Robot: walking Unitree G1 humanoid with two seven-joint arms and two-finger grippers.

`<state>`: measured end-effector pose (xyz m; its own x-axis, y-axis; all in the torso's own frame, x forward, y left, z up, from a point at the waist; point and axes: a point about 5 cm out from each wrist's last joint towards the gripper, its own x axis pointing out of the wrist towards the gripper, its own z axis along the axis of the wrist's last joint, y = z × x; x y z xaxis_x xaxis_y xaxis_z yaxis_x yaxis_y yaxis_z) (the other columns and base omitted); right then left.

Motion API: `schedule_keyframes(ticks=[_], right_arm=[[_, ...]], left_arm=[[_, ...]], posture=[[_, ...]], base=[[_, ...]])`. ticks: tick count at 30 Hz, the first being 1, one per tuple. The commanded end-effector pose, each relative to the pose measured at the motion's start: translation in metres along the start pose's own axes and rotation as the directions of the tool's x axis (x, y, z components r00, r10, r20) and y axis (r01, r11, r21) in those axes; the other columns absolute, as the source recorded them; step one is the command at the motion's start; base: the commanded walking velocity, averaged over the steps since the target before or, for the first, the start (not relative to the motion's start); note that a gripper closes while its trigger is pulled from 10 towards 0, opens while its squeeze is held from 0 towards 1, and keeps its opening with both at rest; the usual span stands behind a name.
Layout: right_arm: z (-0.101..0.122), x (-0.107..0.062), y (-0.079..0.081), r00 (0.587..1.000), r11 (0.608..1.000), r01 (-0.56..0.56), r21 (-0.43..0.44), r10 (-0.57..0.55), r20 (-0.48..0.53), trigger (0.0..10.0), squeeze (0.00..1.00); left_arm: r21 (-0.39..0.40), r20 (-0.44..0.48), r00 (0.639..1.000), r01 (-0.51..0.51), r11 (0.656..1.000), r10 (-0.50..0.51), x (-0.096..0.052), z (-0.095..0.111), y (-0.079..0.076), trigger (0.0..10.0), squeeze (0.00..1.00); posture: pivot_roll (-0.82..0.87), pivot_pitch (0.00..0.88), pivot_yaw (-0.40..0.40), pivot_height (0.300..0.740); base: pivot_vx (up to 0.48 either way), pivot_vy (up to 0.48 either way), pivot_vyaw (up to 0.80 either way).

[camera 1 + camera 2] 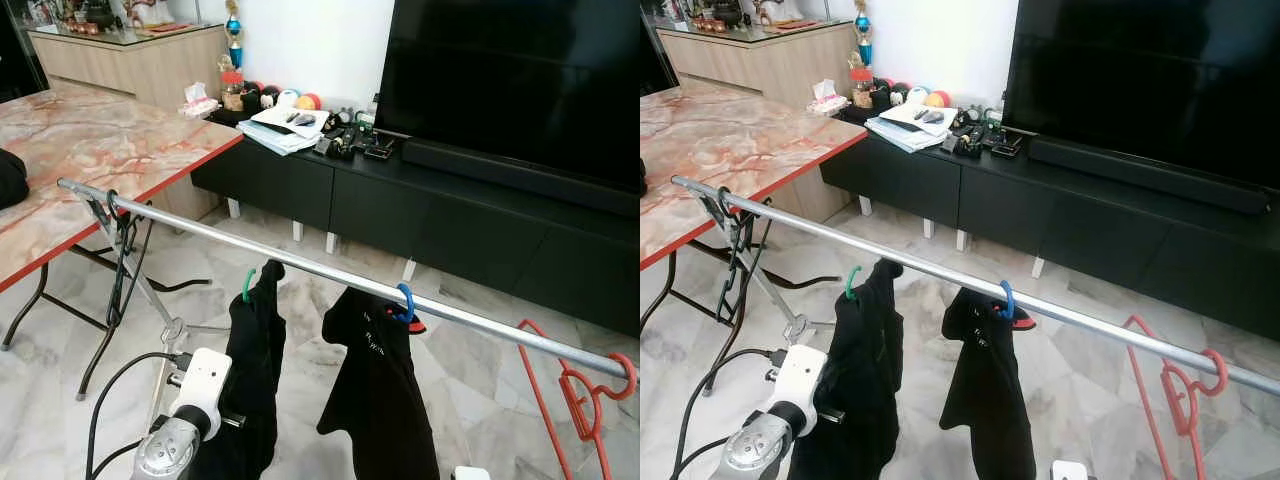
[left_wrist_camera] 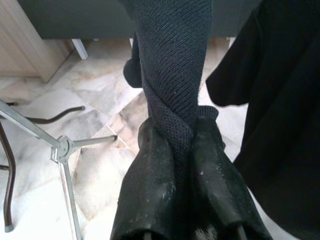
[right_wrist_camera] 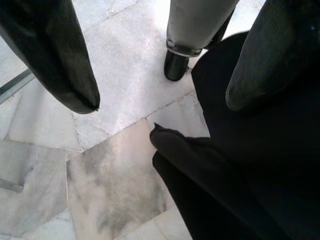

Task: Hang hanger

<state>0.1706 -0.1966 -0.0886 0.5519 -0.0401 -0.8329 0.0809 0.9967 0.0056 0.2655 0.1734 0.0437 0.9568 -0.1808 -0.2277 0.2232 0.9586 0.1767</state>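
A metal rail [image 1: 330,275] runs across the view, above a marble floor [image 1: 470,385]. Two dark garments are in view: one on a green hanger [image 1: 247,284] that is not hooked on the rail, the other hanging from the rail on a blue hanger [image 1: 405,303] a little further to the right. Near the rail's right end hangs a bare red hanger [image 1: 585,390], well apart from the clothes.

The left pincer [image 2: 180,135] is pressed together on a twisted fold of the dark garment [image 2: 172,60] under the green hanger — the knit cloth is squeezed between its two black fingers. The right pincer [image 3: 160,95] is spread wide, low above the floor, with the other black garment [image 3: 250,170] just beside one finger [image 3: 270,55].

Left of the rail stands a marble tabletop [image 1: 90,140] with a red edge; behind it, a black TV cabinet [image 1: 420,200].
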Motion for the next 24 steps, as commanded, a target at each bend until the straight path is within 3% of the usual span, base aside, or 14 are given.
schedule_keyframes(ticks=[1,4,11,24], right_arm=[[0.0012,0.0003,0.0012,1.0,1.0,0.003,0.014,-0.003,0.007,10.0,0.0],[0.0013,0.0003,0.0013,1.0,1.0,0.003,0.015,-0.003,0.007,10.0,0.0],[0.0007,0.0004,0.0014,1.0,1.0,0.007,0.026,-0.007,0.0,10.0,0.0],[0.0003,0.0006,0.0014,1.0,1.0,0.013,0.027,-0.013,-0.014,10.0,0.0]], left_arm=[[0.013,0.043,0.999,-0.01,1.0,0.009,0.0007,0.0099,0.0027,10.0,0.0],[0.015,0.038,0.999,-0.009,1.0,0.009,0.0,0.0106,0.0023,10.0,0.0],[0.012,0.037,0.999,-0.008,1.0,0.008,0.0,0.0118,0.0015,10.0,0.0],[0.021,0.041,0.999,-0.009,1.0,0.008,-0.0018,0.0138,0.0029,10.0,0.0]], posture=[[0.11,0.0,-0.025,0.74],[0.11,0.0,-0.025,0.74],[0.11,0.0,-0.026,0.74],[0.12,0.0,-0.028,0.74]], base=[[0.0,0.442,0.0],[0.0,0.444,0.0],[0.0,0.0,0.0],[0.0,0.0,-0.8]])
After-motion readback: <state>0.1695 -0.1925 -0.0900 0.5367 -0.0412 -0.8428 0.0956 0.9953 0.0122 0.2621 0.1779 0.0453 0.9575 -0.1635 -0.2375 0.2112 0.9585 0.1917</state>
